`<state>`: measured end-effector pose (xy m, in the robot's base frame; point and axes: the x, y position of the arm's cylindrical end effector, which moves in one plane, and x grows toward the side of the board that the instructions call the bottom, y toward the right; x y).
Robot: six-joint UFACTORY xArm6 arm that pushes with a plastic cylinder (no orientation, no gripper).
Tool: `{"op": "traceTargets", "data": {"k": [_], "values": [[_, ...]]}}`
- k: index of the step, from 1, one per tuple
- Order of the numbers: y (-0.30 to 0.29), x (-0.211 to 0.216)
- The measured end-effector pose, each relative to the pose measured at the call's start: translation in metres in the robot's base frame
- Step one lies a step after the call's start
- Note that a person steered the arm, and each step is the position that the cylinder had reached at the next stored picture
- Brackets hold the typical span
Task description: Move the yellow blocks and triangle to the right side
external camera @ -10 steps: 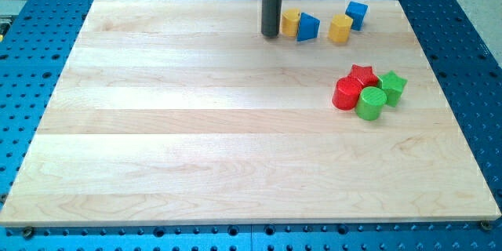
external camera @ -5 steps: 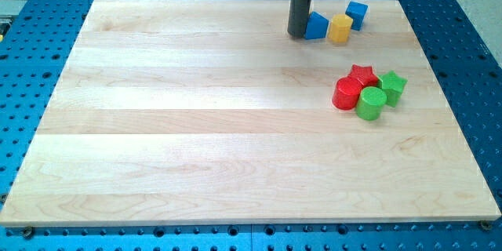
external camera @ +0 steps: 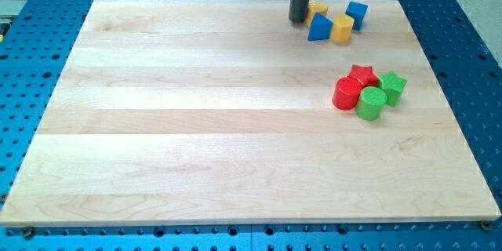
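My tip (external camera: 297, 20) stands near the view's top, right of centre, touching the left side of a yellow block (external camera: 317, 9). A blue triangle (external camera: 318, 28) lies just below and right of that block. A second yellow block (external camera: 342, 28) sits against the triangle's right side. A blue cube (external camera: 357, 14) is up and right of it. All four are clustered at the top right of the wooden board (external camera: 196, 125).
A red star (external camera: 361, 74), a red cylinder (external camera: 346, 94), a green cylinder (external camera: 371, 103) and a green star (external camera: 392, 86) are bunched together at the right, mid-height. Blue perforated table surrounds the board.
My tip moved right along the top edge, then slightly up. The first yellow block and blue triangle were pushed right, next to the second yellow block; the yellow block reappeared beside the rod.
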<state>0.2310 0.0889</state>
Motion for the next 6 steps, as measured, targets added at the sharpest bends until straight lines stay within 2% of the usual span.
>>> {"op": "traceTargets", "data": {"k": [1,6], "values": [[-0.001,-0.019],[0.038,-0.009]]}}
